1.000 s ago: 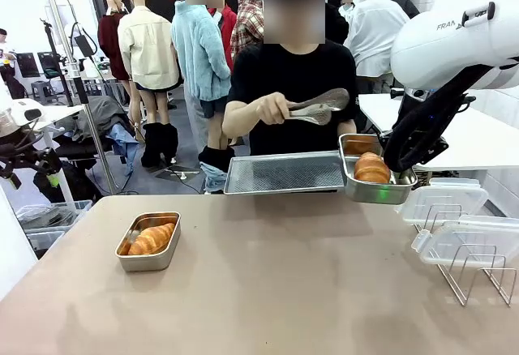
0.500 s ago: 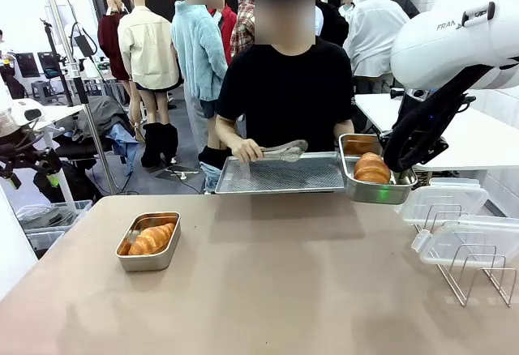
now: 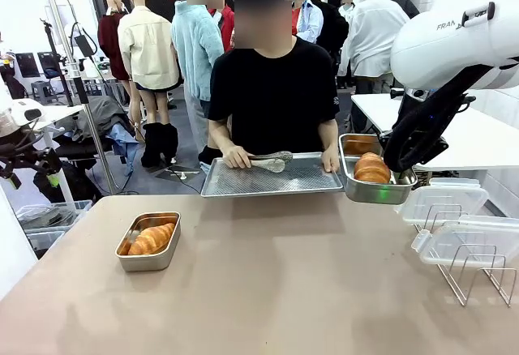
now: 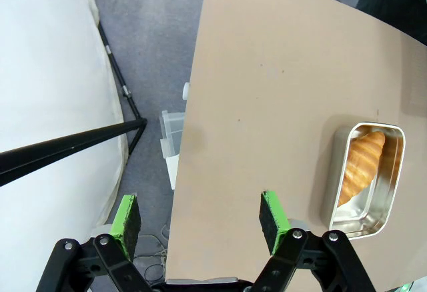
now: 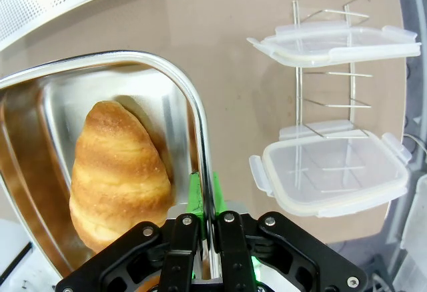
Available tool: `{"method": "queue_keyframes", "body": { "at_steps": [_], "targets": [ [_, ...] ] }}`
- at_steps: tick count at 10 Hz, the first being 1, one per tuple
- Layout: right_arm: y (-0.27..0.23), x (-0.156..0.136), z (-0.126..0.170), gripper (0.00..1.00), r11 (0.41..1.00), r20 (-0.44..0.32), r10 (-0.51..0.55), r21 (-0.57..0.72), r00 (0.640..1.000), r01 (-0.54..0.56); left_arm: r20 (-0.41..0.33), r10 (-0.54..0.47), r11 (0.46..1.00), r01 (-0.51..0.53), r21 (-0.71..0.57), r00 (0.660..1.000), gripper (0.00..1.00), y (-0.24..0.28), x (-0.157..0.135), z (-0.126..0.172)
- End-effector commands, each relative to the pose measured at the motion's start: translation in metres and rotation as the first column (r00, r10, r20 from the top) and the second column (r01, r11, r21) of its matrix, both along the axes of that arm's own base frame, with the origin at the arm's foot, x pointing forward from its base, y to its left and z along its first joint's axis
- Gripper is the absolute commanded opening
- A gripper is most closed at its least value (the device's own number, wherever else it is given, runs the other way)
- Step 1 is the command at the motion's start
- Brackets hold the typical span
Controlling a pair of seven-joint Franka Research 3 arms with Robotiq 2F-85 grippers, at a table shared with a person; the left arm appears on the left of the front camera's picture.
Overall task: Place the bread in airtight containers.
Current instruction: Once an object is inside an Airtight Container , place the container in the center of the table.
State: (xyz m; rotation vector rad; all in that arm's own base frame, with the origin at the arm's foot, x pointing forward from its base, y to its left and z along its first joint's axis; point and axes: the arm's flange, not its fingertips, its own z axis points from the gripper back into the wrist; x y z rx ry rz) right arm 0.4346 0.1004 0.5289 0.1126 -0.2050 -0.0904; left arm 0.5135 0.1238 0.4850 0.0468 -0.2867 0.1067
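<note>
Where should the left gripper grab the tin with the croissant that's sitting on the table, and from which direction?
Come straight down from above and pinch the thin upright wall of the tin, one finger inside, one outside, at the end where the croissant leaves bare floor. The right gripper holds the other tin that way.

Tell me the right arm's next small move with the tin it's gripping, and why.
Probably lower the right gripper and set its tin on the table: clamped by the rim, the tin looks held in the air, already holds a croissant, and the clear lids wait on the wire rack.
</note>
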Motion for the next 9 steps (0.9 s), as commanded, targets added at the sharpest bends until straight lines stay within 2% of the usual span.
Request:
{"method": "queue_keyframes", "body": {
  "at_steps": [1,9],
  "targets": [
    [0.0007,0.0001,0.0006,0.0,1.0,0.015,0.002,0.007,1.0,-0.002,0.001,0.009,1.0,-0.009,0.01,1.0,0.92,-0.0006,0.0,0.0016],
    [0.0,0.0,0.0,0.0,1.0,0.0,0.0,0.0,1.0,0.0,0.001,0.009,1.0,-0.009,0.01,1.0,0.92,-0.0006,0.0,0.0016]
  ]
}}
